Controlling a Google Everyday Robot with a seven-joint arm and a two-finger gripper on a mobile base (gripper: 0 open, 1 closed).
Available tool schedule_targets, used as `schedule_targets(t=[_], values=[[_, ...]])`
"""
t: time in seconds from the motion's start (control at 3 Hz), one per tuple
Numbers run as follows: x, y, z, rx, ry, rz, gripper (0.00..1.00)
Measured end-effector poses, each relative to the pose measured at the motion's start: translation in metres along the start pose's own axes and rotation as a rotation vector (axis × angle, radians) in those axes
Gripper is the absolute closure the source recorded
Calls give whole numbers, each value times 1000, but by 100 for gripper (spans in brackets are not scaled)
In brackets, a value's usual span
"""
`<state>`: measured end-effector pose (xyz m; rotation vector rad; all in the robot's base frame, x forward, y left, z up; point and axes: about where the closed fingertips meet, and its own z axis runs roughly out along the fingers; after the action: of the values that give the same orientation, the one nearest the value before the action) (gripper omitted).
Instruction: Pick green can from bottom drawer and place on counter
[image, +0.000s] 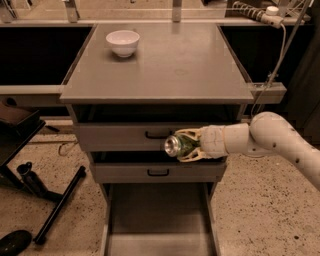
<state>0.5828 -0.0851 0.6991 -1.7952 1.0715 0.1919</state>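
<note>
"Green can (174, 145): where is it right now?"

"You have it in the air, in front of the cabinet. It lies on its side with one silver round end turned left and partly toward the camera. It sits level with the lower edge of the top drawer (120, 137), just right of that drawer's black handle (156, 135)."

"And the gripper?"

"Your gripper (179, 146) is at the same spot, reaching in from the right on the pale arm (280, 142). The jaws are closed around the can's green body, one finger above it and one below."

"Is the can touching a drawer front?"

"You can't tell from this view. It overlaps the top drawer's face and hangs just above the middle drawer (125, 173)."

"What about the bottom drawer?"

"The bottom drawer (160, 220) is pulled out toward the camera, below the can and slightly to its left. You can see its flat grey floor and thin side walls."

"And the worktop?"

"The worktop (170, 70) is above the can, and its front edge juts out over the top drawer. A white bowl (122, 42) stands upright near the back left corner, well apart from your gripper."

"Anything else nearby?"

"A black stand (57, 205) lies on the speckled floor to the left of the cabinet."
</note>
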Motion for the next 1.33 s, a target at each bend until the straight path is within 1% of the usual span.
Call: schedule_targets(t=[0.33,0.67,1.0,1.33], values=[[0,0,0,0,0,0,100],[-10,-20,-18,4,9,-13,100],[-43,-67,-74,42,18,-19,100],[-94,-120,-141,85,-3,-72,100]])
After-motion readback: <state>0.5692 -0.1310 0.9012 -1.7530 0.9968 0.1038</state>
